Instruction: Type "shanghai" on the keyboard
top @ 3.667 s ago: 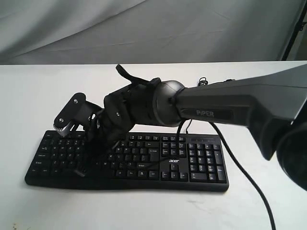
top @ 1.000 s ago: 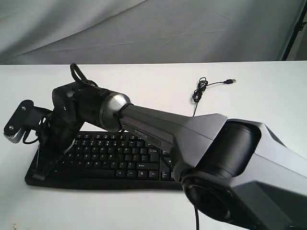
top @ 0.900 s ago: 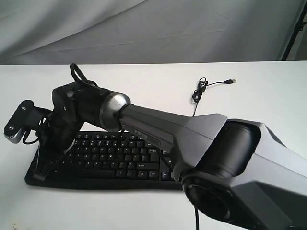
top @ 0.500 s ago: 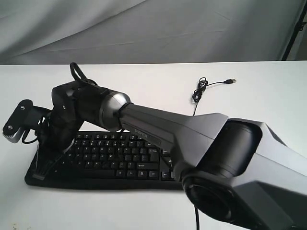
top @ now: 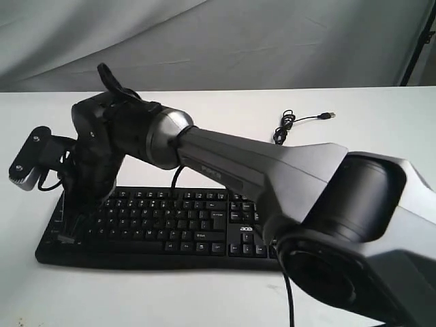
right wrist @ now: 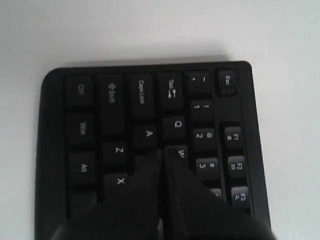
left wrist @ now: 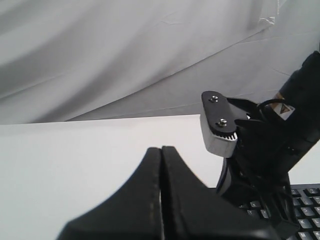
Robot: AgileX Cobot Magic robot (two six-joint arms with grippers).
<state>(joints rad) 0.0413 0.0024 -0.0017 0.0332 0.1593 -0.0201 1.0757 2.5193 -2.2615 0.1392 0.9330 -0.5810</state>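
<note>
Exterior view: my right gripper point(top: 69, 228), carried across the middle on the long grey arm, hangs at the far left end of the keyboard point(top: 204, 228). The keyboard lies flat on the white table point(top: 204, 122) directly beneath the tool, and its thin cable point(top: 286, 126) trails off well behind my arm. The fingers are dark against dark keys here, so contact cannot be judged. Left wrist view: my left gripper point(left wrist: 161, 149) has its two fingers pressed together with nothing between them. It is held above bare table, with a corner of the keyboard point(left wrist: 305, 205) off beyond the tip, behind my right arm's wrist camera point(left wrist: 218, 125). This tool is well apart from any key. Right wrist view: the right fingers are likewise closed flat against each other, forming one narrow point and holding nothing. The tip sits over the letter block, with the A key point(right wrist: 148, 133) just beside it and the W key point(right wrist: 180, 150) at its edge. The key under the tip is hidden, and by the layout I judge it to be S. Progress: no screen or typed text is visible, so the number of letters entered cannot be told. The pose suits an "s" or an "a", and the letters further along the rows appear to lie ahead.
</note>
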